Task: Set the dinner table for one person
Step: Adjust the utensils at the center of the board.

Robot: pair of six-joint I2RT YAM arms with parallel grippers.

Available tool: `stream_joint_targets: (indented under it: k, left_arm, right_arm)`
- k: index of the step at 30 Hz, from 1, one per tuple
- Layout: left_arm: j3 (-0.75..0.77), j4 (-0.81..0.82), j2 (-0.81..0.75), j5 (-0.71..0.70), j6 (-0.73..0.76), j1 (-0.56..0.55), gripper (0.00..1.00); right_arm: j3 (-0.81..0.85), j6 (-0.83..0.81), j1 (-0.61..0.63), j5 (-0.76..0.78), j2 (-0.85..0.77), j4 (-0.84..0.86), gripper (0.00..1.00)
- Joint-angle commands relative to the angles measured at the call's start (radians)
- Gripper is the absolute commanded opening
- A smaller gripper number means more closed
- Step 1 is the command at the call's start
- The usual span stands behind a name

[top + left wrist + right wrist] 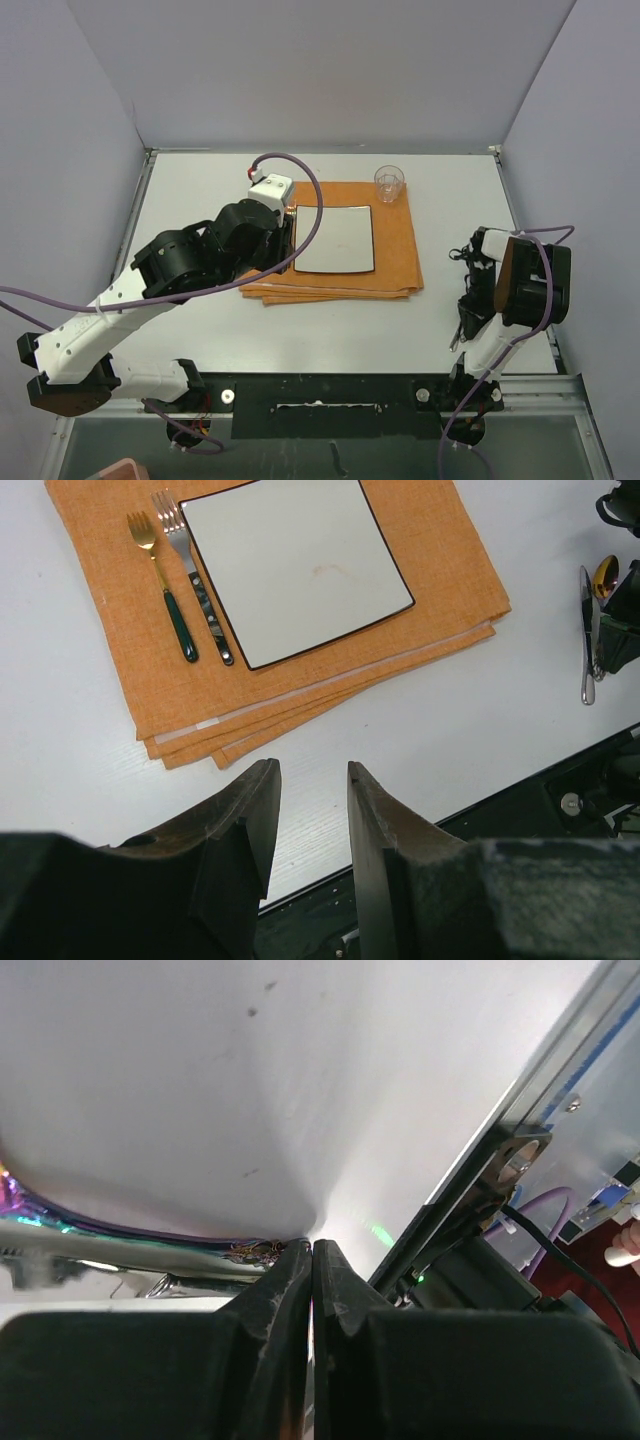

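The dinner table (300, 340) is big, flat and white, and it fills most of the top view, with everything else sitting on it. An orange mat (395, 265) lies on the far middle part of it. A square white plate (337, 240) sits on the mat. A clear cup (389, 183) stands upright at the far right corner of the mat. Two forks lie side by side on the mat, just to the left of the plate. One is a gold fork (165, 585) with a green handle, and the other is a silver fork (195, 580) with a dark handle. The left claw (310, 770) hangs above the table at the near side of the mat. Its two fingers are apart, and nothing is between them. Over on the right side of the table, well away from the mat, lie a knife (586, 640) and a gold spoon (605, 575). The right claw (312, 1245) is down low there, close to the table top. Its two fingers are pressed together. A shiny metal piece (130, 1245) reaches right up to their tips, but I cannot tell if the tips pinch it.
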Motion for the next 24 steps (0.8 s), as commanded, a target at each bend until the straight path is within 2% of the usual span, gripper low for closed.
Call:
stream_joint_targets:
  k: [1, 18, 24]
  left_arm:
    - [0.03, 0.017, -0.037, -0.015, 0.008, 0.003, 0.32]
    - [-0.018, -0.006, -0.109, -0.054, -0.023, 0.004, 0.32]
    - [-0.049, -0.01, -0.135, -0.062, -0.037, 0.005, 0.32]
  right_arm:
    - [0.029, -0.048, 0.007, -0.17, 0.003, 0.257, 0.0]
    - [0.152, -0.149, 0.024, -0.327, 0.014, 0.443, 0.0]
    - [0.226, -0.177, 0.029, -0.309, 0.047, 0.396, 0.0]
